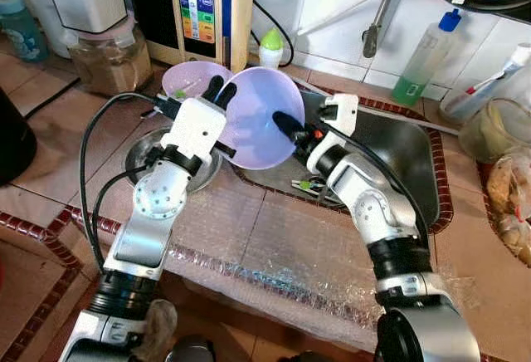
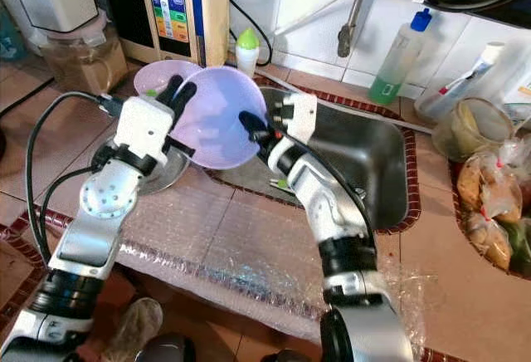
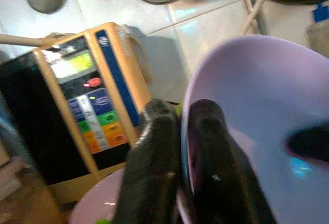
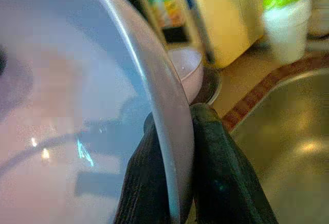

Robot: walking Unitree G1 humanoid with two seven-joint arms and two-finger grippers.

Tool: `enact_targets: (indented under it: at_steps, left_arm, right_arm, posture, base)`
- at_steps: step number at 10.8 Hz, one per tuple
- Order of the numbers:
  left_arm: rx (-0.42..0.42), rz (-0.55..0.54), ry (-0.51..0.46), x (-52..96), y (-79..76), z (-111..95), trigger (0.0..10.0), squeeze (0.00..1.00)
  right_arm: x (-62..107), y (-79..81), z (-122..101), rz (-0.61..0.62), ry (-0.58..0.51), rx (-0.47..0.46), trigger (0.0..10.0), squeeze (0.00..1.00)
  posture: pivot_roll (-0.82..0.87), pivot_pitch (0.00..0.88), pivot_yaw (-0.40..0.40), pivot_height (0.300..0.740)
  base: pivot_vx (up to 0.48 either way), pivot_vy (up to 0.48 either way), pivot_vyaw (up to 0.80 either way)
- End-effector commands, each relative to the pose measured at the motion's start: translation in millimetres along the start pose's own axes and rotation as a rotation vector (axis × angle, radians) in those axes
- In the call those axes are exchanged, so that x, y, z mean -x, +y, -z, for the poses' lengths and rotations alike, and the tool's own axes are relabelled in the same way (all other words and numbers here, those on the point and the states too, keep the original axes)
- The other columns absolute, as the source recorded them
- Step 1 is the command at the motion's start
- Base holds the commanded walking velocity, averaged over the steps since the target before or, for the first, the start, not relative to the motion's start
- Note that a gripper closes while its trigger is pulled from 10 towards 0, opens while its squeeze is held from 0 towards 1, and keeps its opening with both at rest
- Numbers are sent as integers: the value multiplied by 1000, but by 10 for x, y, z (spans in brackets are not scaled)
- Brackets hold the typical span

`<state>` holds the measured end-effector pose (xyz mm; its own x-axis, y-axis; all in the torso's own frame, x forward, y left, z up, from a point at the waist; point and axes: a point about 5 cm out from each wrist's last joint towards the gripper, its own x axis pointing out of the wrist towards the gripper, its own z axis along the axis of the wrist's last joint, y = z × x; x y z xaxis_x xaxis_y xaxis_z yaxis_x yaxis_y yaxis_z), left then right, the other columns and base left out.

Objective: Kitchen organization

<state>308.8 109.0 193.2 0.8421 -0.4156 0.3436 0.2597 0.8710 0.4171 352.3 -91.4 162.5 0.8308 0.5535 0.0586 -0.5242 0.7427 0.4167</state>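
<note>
A lilac plastic bowl (image 1: 259, 117) is held tilted on edge above the corner of the steel sink (image 1: 398, 158). My left gripper (image 1: 220, 90) is shut on the bowl's left rim, fingers (image 3: 205, 157) either side of the wall. My right gripper (image 1: 286, 125) is shut on its right rim, with the rim (image 4: 169, 131) pinched between the black fingers. A second lilac bowl (image 1: 187, 78) sits behind on a steel plate (image 1: 149, 150), with something green inside.
A microwave oven (image 1: 199, 5), a jar (image 1: 104, 59) and a small green-capped bottle (image 1: 271, 46) stand along the back. A tap (image 1: 373, 34) hangs over the sink, a green soap bottle (image 1: 423, 59) beside it. Bagged food (image 1: 510, 204) lies at right. Bubble wrap (image 1: 265, 271) covers the front counter.
</note>
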Motion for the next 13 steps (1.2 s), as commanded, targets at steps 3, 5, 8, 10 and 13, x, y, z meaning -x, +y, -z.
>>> enact_targets:
  at_steps: [3, 5, 8, 10, 13]
  left_arm:
    - [1, 102, -76, -40, -152, -122, 10000, 1000]
    - [53, 258, -46, 9, -303, -86, 10000, 1000]
    - [102, 526, 156, 242, -533, 223, 10000, 1000]
    - [107, 528, 291, 291, -434, 396, 10000, 1000]
    - [109, 532, 349, 305, -396, 473, 10000, 1000]
  right_arm:
    - [139, -392, -201, 289, -100, 13, 0, 0]
    - [216, -562, -313, 438, -166, 85, 0, 0]
    - [419, -899, -244, 693, -88, 284, 0, 0]
    - [492, -1045, 31, 770, 42, 262, 0, 0]
    - [764, -1231, 438, 878, 227, 185, 5412, 0]
  posture:
    - [-6, 0, -59, 740]
    - [-9, 0, -52, 740]
    - [-11, 0, -49, 740]
    - [-14, 0, -52, 740]
    - [-12, 0, -55, 740]
  base:
    - [0, 0, 0]
    - [0, 0, 0]
    - [0, 0, 0]
    - [0, 0, 0]
    - [0, 0, 0]
